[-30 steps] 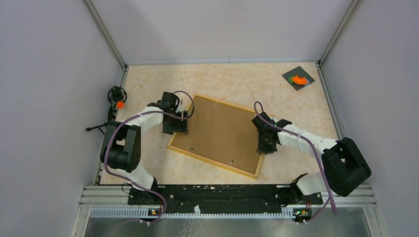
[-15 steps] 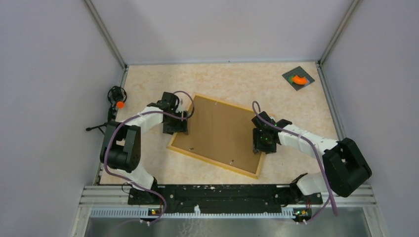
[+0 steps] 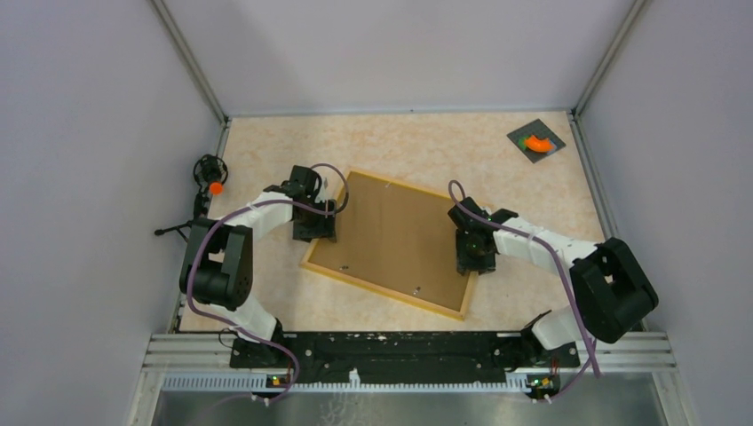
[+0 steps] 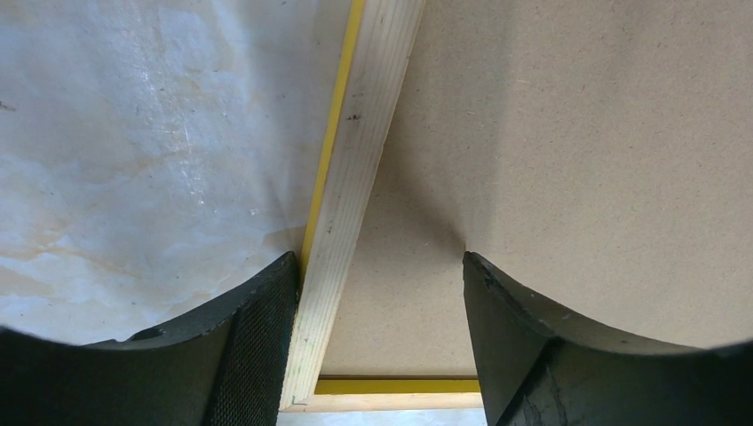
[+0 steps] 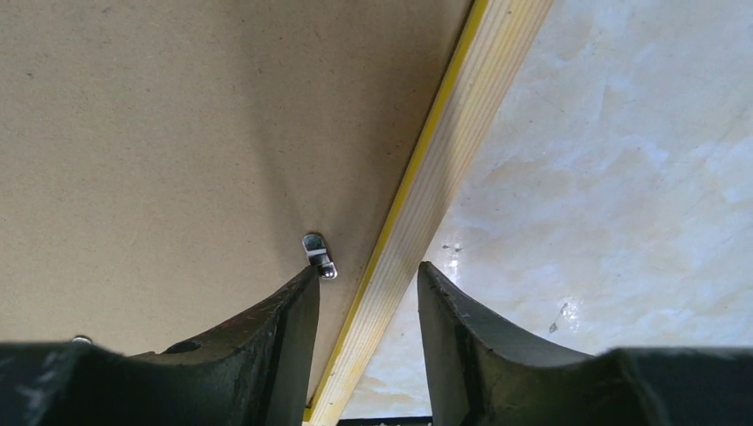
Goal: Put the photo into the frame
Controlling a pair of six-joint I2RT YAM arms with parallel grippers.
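1. Top view: the frame (image 3: pixel 383 291) lies flat and askew at mid-desk (image 3: pixel 426 146), back side up, with a brown backing board (image 3: pixel 395 235) inside it. The left end effector (image 3: pixel 317 225) sits at its left edge, the right end effector (image 3: pixel 472 259) at its right edge.
2. Left wrist: the fingers (image 4: pixel 257 346) are apart, straddling the frame's pale wooden rail, one over the desk and one over the board.
3. Right wrist: the fingers (image 5: pixel 266 346) are parted a little wider than the rail they straddle. A small metal clip (image 5: pixel 318 255) lies on the board just beside the rail.
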